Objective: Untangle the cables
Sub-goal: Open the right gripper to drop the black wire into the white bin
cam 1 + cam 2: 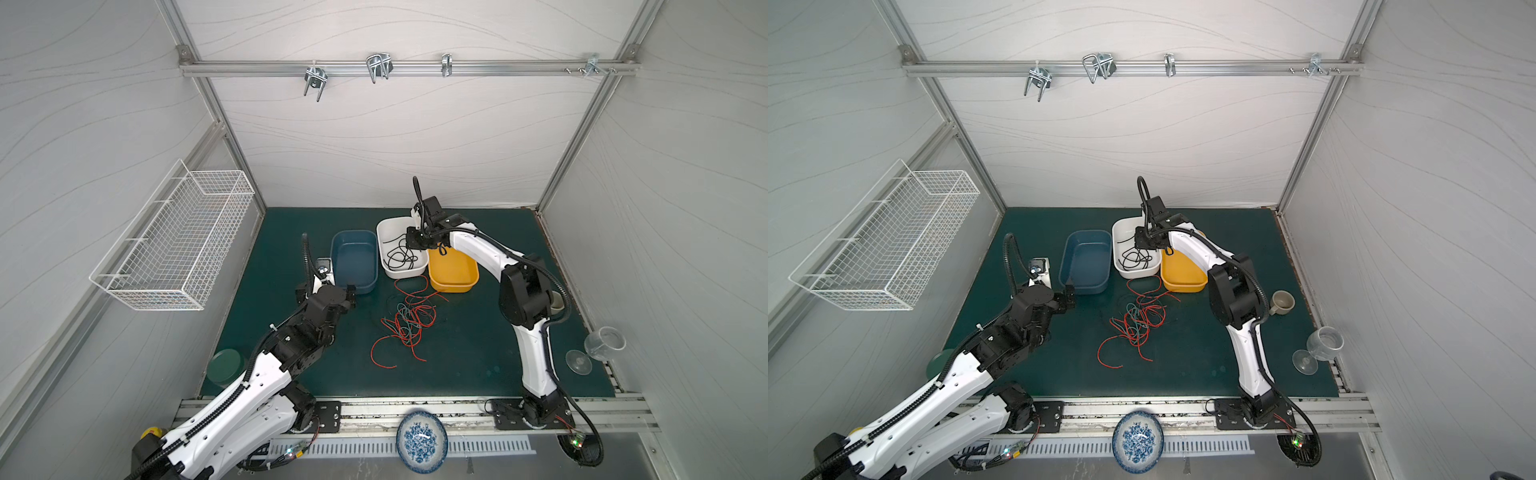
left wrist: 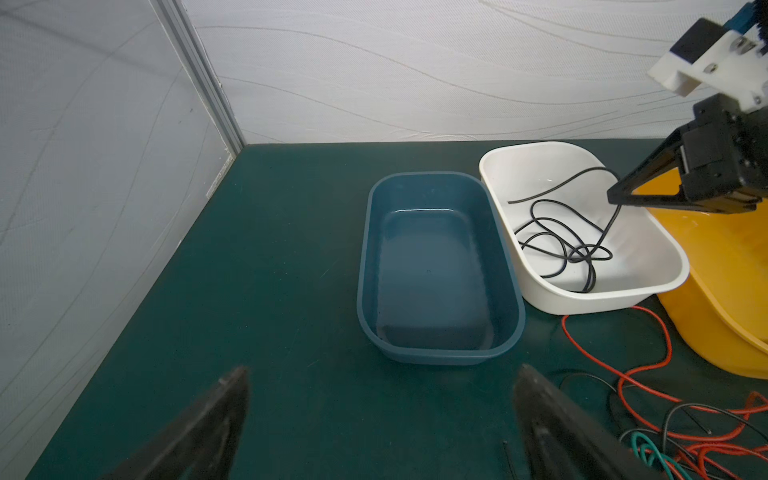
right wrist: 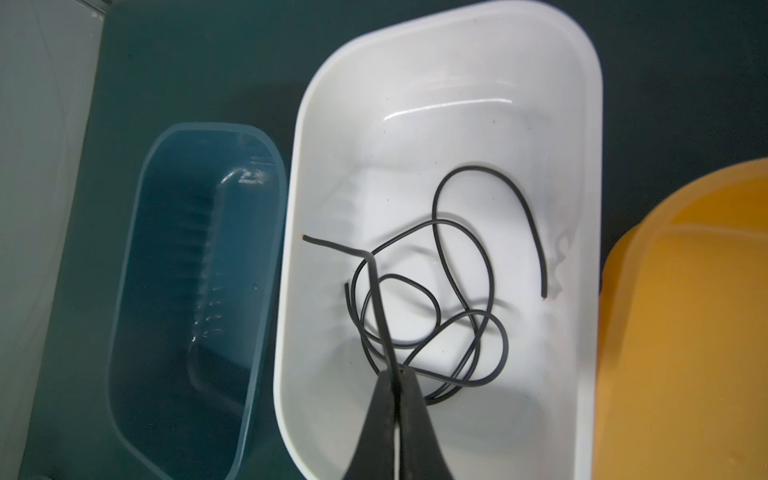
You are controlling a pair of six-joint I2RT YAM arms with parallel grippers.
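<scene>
Wire basket (image 1: 174,237) hangs on the left wall. Green round lid (image 1: 224,365) sits at the near-left of the mat (image 1: 478,353), partly behind the left arm. Left gripper (image 2: 382,372) is just short of the blue bin (image 1: 354,266), fingers wide apart and gripping nothing. The left wrist view shows both tips over bare mat; in both top views the wrist covers most of that.

White bin (image 1: 384,230) is just beside the blue one, its right side against the yellow bin (image 1: 453,270). Black cable (image 3: 457,316) lies loosely coiled inside the white bin. Right gripper (image 3: 397,372) hangs over that bin, fingers together and pinching a strand of the black cable. Only the right wrist view shows the pinch. In both top views the gripper head hides it, and the left wrist view gives a side look only.

Cable tangle (image 1: 409,322) of red and teal lies on the mat in front of the white and yellow bins, between the arms, apart from both grippers. Its thin black strands read clearly only in the left wrist view. Patterned plate (image 1: 422,440) sits on the front rail.

Mug (image 1: 1282,302) shows whole in a top view; only a sliver of the mug (image 1: 557,302) clears the right arm in a top view. Wine glass (image 1: 602,345) stands upright at the mat's right edge.
</scene>
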